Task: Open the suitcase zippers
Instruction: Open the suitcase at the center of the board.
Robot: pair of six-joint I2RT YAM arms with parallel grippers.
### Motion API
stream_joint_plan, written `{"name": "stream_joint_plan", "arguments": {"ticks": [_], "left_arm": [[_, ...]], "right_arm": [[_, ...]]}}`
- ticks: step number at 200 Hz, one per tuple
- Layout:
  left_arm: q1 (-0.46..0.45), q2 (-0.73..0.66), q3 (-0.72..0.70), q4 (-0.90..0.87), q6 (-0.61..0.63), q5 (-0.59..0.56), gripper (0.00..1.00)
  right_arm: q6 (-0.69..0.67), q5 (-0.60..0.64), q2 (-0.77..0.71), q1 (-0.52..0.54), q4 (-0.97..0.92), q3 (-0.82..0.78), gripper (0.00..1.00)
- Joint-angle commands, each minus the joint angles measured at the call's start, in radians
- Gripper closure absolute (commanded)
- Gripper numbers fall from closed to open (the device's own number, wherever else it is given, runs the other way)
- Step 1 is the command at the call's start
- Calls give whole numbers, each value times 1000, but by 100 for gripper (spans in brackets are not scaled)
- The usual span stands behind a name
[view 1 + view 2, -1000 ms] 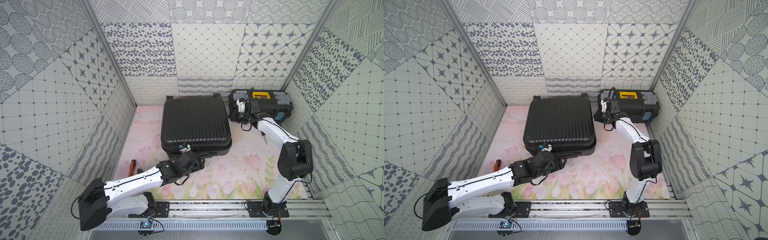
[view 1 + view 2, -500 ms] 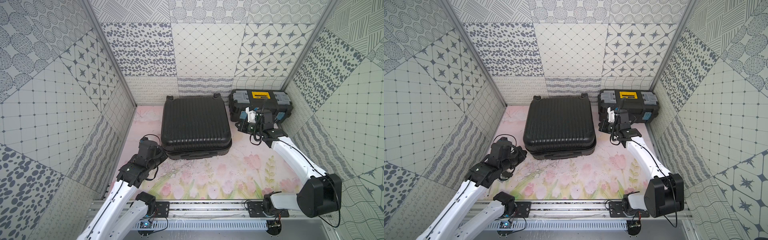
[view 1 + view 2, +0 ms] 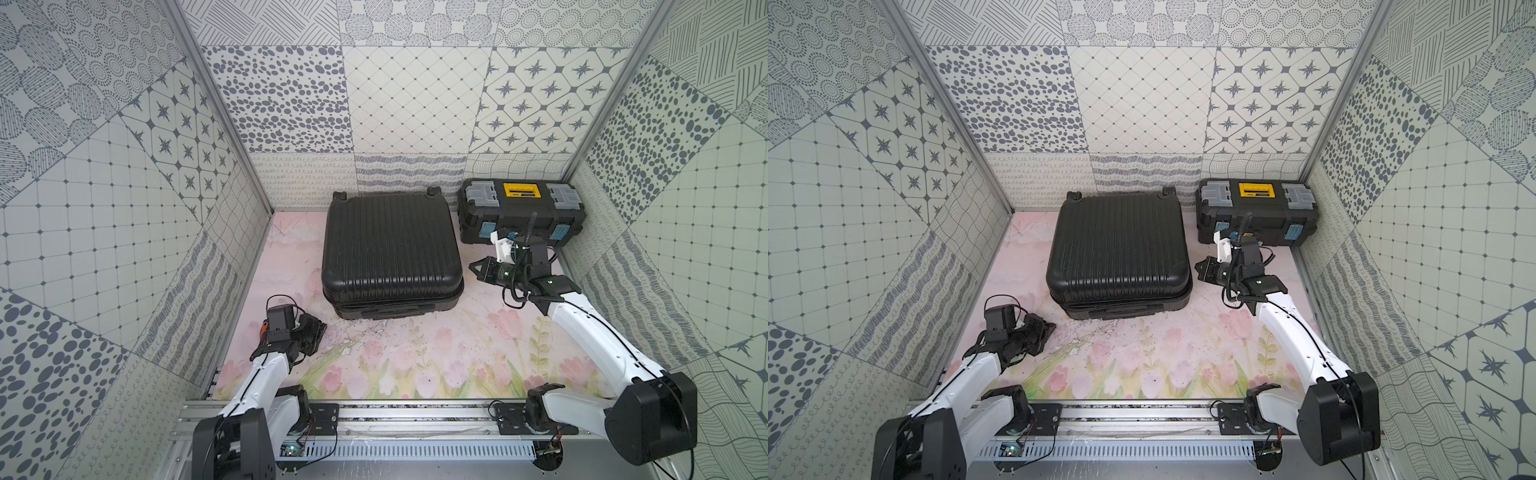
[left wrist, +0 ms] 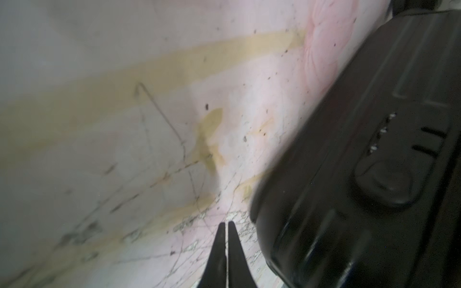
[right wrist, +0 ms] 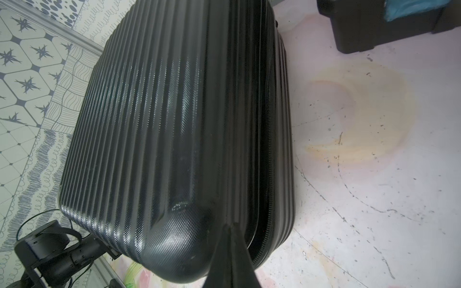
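Note:
The black ribbed suitcase (image 3: 390, 249) (image 3: 1119, 249) lies flat at the back middle of the floral mat, wheels toward the back wall. Its zipper track (image 5: 271, 149) runs along the side seam, and the two shell halves gape slightly near the front right corner. No pulls can be made out. My left gripper (image 3: 321, 329) (image 4: 226, 224) is shut and empty, low over the mat, left of the suitcase's front left corner (image 4: 374, 174). My right gripper (image 3: 472, 264) (image 5: 230, 227) is shut and empty, pointing at the suitcase's right side (image 5: 162, 124) near the seam.
A black toolbox (image 3: 519, 212) (image 3: 1256, 212) with a yellow handle stands at the back right, just behind my right wrist. An orange-handled tool (image 3: 262, 330) lies by the left wall beside my left arm. Patterned walls close in three sides.
My left arm pulled back from the suitcase's front edge to the front left and its gripper shut. My right arm came away from the toolbox, down to the suitcase's right side.

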Motion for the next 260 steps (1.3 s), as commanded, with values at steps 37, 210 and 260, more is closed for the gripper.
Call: {"name": "stream_joint_plan", "arguments": {"ticks": [37, 210, 260], "left_arm": [[15, 240, -92, 973, -218, 138, 100], [-71, 257, -27, 1227, -335, 135, 100], [-93, 120, 84, 1044, -275, 116, 100]], "right_arm": [[9, -14, 35, 54, 43, 6, 100], [2, 2, 31, 62, 26, -14, 100], [-3, 106, -74, 70, -18, -22, 100]]}}
